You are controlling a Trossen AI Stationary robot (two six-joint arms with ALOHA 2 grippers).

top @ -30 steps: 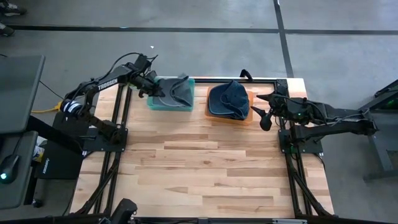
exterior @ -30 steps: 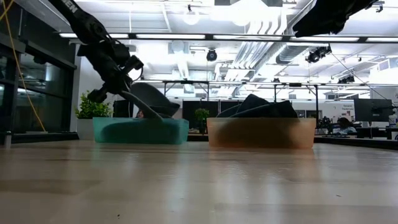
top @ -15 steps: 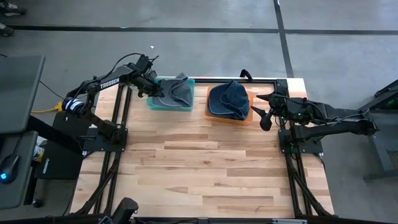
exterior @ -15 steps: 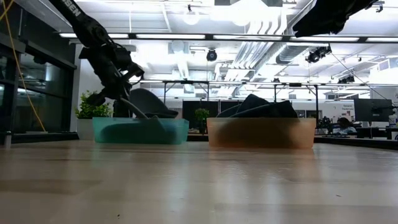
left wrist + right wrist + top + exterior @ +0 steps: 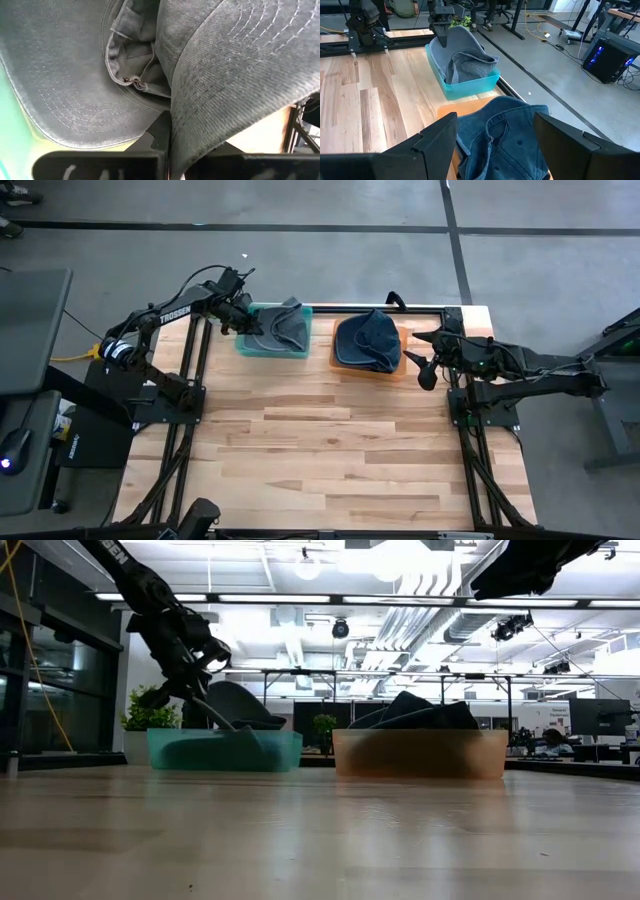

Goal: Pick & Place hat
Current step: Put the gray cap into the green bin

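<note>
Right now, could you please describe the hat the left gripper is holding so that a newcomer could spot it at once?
Along the table's far edge sit two bins. The grey hat lies in the teal bin, its brim pinched by the left gripper. Its neighbour, the blue hat, fills the orange bin untouched.

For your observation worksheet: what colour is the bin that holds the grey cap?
Teal bin, clearest in the right wrist view.

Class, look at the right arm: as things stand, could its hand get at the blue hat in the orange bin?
Probably yes. The right hand waits open just beside the orange bin, and the blue hat lies uncovered on top. The left hand is busy at the grey hat in the teal bin.
</note>
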